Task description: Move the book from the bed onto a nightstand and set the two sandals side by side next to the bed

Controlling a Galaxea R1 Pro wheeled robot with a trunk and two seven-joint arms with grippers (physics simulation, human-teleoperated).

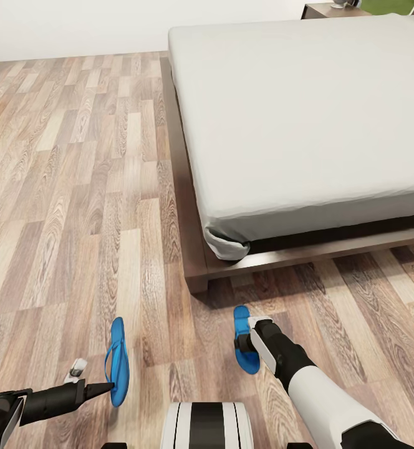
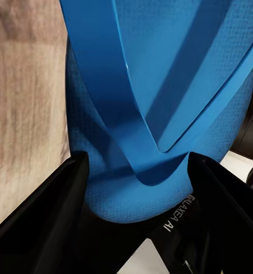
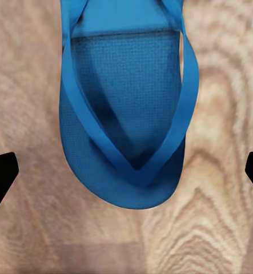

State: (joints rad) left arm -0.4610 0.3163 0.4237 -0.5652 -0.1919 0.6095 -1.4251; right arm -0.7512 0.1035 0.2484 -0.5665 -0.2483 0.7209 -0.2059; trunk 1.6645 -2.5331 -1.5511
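One blue sandal [image 1: 116, 358] stands on its edge just above the wood floor, and my left gripper [image 1: 102, 386] is shut on its toe end. In the left wrist view the black fingers [image 2: 43, 222] press that sandal [image 2: 160, 85] from both sides. The other sandal [image 1: 239, 324] lies flat on the floor near the bed's corner. My right gripper [image 1: 245, 342] hovers over it, open. In the right wrist view this sandal [image 3: 129, 108] lies between wide-spread fingertips [image 3: 0, 177]. The bed [image 1: 307, 112] has a grey mattress on a dark frame. The book is out of view.
The bed frame's corner [image 1: 197, 284] juts out just beyond the right sandal. A dark nightstand [image 1: 328, 9] stands at the far end past the mattress. Wood-plank floor [image 1: 63, 187] stretches along the bed's left side to the white wall.
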